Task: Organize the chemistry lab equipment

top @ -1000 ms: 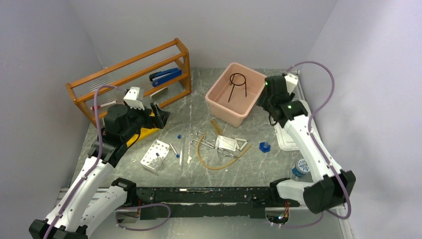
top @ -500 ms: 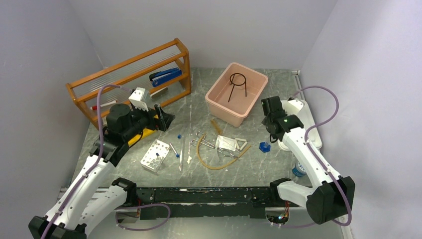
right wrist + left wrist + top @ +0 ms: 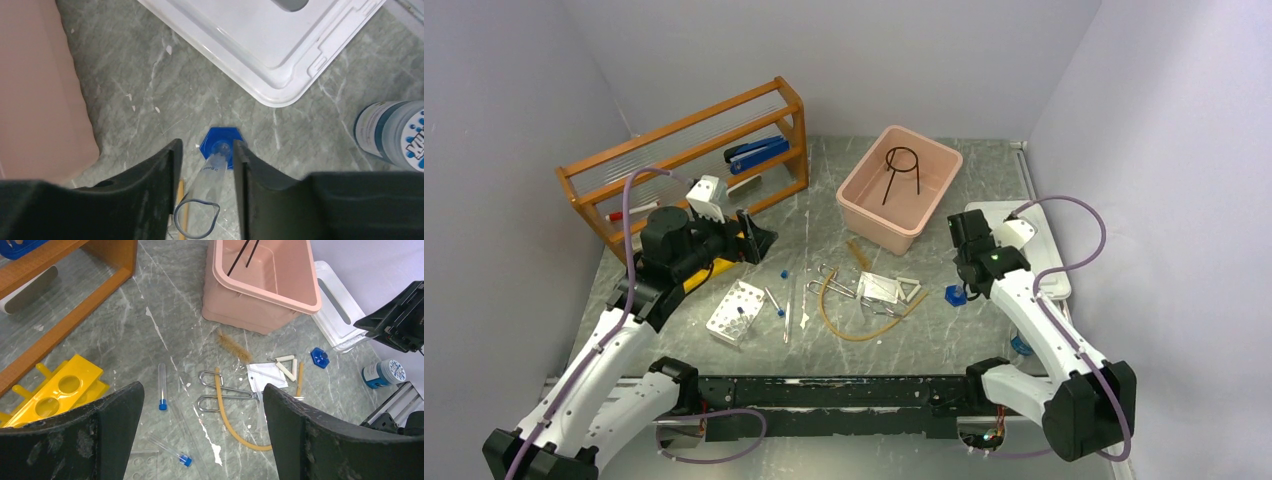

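On the left little has changed. The left arm has only edged a touch away from the wooden shelf and hangs over the bench by the yellow rack. The loose pieces in the middle lie where they were: two blue-capped vials, the tongs crossed by the amber tube, and the white mesh square with the triangle just beside it. The black ring stand sits in the pink tub.

The real change is on the right. The right arm has swung forward from the far side of the tub and come down low over the blue hex piece. That piece stands on the bench right of the triangle, near the corner of the white lid. This looks like the start of the next pick, with most of the equipment still to be sorted.

The left gripper is spread wide and holds nothing.

The right gripper has narrowed to roughly half. Its fingers straddle the clear cylinder that rises from the hex base. One finger looks close against it, while a gap shows on the other side. I judge it not yet clamped. A blue-labelled bottle stands well off to the right.
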Robot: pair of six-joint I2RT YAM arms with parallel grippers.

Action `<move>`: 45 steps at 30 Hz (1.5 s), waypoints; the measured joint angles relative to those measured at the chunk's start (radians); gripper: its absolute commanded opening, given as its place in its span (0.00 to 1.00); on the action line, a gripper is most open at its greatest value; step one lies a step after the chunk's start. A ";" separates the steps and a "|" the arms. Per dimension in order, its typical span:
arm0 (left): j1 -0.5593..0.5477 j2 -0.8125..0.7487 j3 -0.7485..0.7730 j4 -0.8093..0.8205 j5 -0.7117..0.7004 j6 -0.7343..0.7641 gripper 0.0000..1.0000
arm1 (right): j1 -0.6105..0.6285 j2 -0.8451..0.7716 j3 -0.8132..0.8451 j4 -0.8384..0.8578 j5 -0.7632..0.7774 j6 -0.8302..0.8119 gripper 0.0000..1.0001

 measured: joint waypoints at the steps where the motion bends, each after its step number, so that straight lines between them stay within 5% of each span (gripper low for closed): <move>1: 0.000 0.002 0.000 0.000 0.000 0.000 0.92 | 0.000 0.003 -0.005 0.005 -0.005 -0.001 0.30; 5: 0.000 0.008 0.000 0.000 0.004 0.000 0.92 | 0.001 0.009 -0.017 0.024 -0.015 -0.018 0.07; 7: 0.000 0.011 0.000 0.000 0.006 -0.001 0.91 | 0.001 0.011 -0.016 0.038 -0.022 -0.028 0.04; 17: 0.000 0.061 0.000 0.038 0.045 -0.048 0.90 | 0.002 0.035 0.103 0.061 -0.118 -0.217 0.05; 25: -0.052 0.167 0.000 0.138 0.127 -0.119 0.92 | 0.004 0.085 0.237 0.124 -0.507 -0.419 0.06; 33: -0.239 0.320 0.047 0.226 0.193 -0.127 0.95 | 0.015 0.068 0.207 0.236 -0.871 -0.458 0.05; 45: -0.358 0.420 0.084 0.285 0.194 -0.089 0.78 | 0.123 0.145 0.142 0.515 -1.251 -0.401 0.05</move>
